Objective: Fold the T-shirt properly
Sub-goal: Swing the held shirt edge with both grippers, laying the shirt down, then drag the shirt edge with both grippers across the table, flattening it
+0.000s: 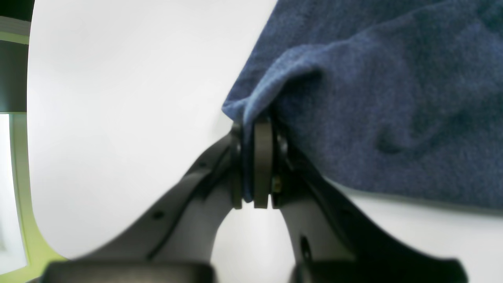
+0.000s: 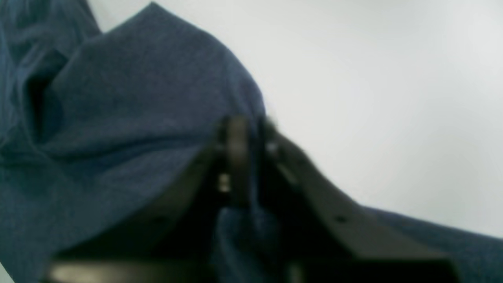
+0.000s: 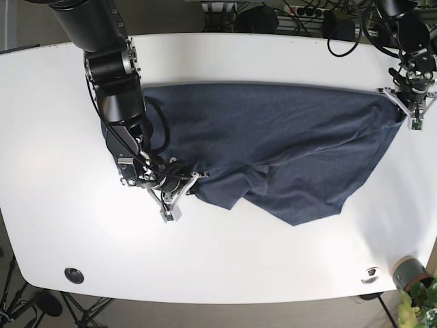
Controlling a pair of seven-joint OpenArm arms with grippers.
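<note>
— What carries everything?

— A white tabletop with rounded corners. A dark blue T-shirt lies spread across its middle, reaching from the left half to the right edge. Its far hem runs almost straight, parallel to the far edge; the near side is rumpled, with a loose flap sagging toward the near edge right of centre.

— And the arms?

— The right arm comes in from the far-left corner and bends down onto the shirt's left end. The left arm drops in at the far-right corner.

— Are they holding anything?

— Both are. The right gripper is clenched on the bunched left end of the cloth, near the table's middle-left; its wrist view is blurred, yet fabric shows pinched between the closed jaws. The left gripper is clamped on the shirt's right corner by the right edge; its wrist view shows a fold of cloth squeezed between the pads.

— Anything smaller?

— A round black cap near the near-left corner, and a small silver disc near the near-right corner.
</note>
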